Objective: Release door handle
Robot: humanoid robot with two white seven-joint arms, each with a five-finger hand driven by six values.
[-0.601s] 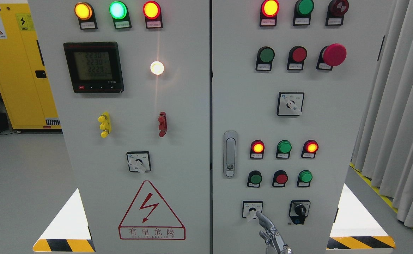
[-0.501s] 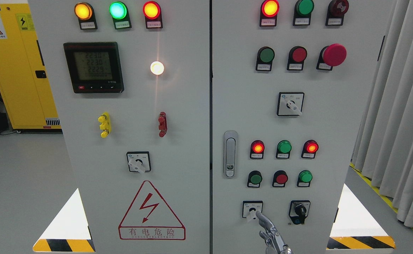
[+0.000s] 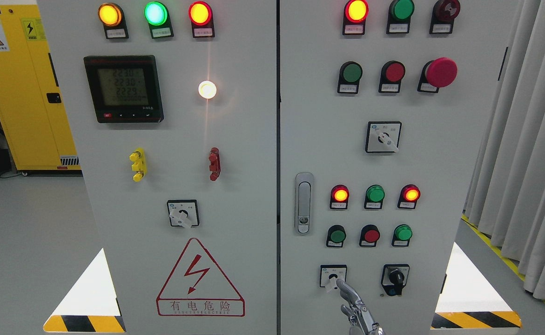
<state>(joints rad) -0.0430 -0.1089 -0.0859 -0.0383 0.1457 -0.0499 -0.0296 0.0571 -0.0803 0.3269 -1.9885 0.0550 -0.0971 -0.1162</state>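
Note:
The silver door handle [image 3: 304, 203] lies flush in its recess at the left edge of the right cabinet door [image 3: 440, 167], and nothing is touching it. Only part of my right hand [image 3: 357, 311] shows, rising from the bottom edge well below and to the right of the handle. One metal finger [image 3: 346, 289] stretches up, its tip next to the small white selector switch [image 3: 333, 278]. The hand holds nothing. My left hand is out of view.
Both cabinet doors are closed, with lit lamps, push buttons, a red mushroom button [image 3: 441, 72] and rotary switches on them. A black key switch [image 3: 396, 278] sits right of the hand. A yellow cabinet [image 3: 16, 93] stands at the far left, grey curtains [image 3: 528, 153] at the right.
My right hand has shifted very slightly to the left; the handle and the doors have not moved.

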